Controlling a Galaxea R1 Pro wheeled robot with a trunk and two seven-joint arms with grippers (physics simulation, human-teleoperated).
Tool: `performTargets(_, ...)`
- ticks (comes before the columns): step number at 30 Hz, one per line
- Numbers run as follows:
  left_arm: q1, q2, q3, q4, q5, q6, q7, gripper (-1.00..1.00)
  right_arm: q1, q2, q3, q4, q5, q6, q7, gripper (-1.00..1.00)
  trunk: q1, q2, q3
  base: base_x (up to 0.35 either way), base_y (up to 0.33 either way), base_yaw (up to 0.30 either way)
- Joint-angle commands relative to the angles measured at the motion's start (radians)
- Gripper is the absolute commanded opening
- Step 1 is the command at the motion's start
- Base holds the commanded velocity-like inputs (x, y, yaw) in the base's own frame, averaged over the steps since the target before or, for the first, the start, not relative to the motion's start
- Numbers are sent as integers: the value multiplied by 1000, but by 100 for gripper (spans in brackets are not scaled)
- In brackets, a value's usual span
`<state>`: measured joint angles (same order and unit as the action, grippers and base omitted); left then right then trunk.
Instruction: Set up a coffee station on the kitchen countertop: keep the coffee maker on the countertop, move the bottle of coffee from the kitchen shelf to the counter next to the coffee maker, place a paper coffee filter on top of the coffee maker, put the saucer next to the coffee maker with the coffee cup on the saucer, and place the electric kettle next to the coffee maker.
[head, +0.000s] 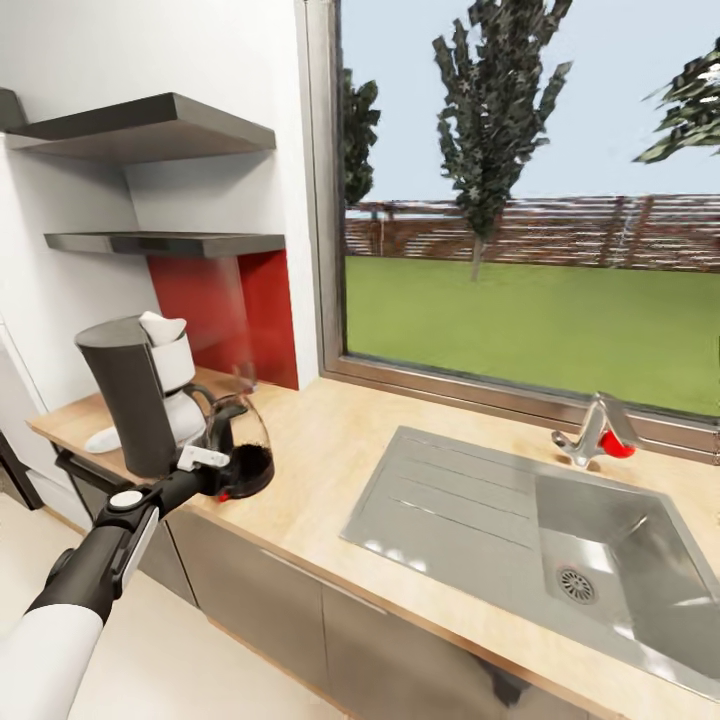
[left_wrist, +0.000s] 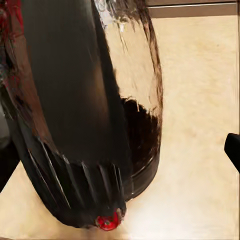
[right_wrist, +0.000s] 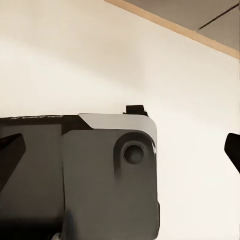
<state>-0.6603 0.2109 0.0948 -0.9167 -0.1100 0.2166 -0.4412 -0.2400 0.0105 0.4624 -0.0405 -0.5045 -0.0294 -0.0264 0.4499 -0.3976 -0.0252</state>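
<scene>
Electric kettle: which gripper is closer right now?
Left. The left gripper is at the electric kettle beside the coffee maker. The right wrist view looks down past the robot's body at pale floor, off the countertop.

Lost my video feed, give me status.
Left gripper at electric kettle, grip unclear. Kettle on kitchen countertop beside coffee maker. Nothing blocking.

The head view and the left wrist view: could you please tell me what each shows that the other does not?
Head view alone: the coffee maker with a white filter on top, the sink, the tap, two empty shelves and the window. Left wrist view alone: the kettle's ribbed dark base close up and one dark fingertip at the picture's edge. Both: the kettle with its red dot, over the light-wood countertop.
</scene>
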Motion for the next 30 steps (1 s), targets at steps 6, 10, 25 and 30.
performTargets(6,-1,-1,3,0,-11,3,-8,100,-1,0,9,1,-9,-3,-3,100,0,-2,-2,-326,0,0)
performTargets(10,-1,-1,3,-1,-11,3,-8,100,-1,0,9,1,-9,-3,-3,100,0,-2,-2,-334,0,0)
performTargets(25,71,5,84,0,25,-54,-14,100,-1,0,9,1,-9,-3,-3,100,0,-2,-2,-237,0,0)
performTargets(30,247,9,185,0,71,-181,-24,100,-1,0,9,1,-9,-3,-3,100,0,-2,-2,-2,0,0)
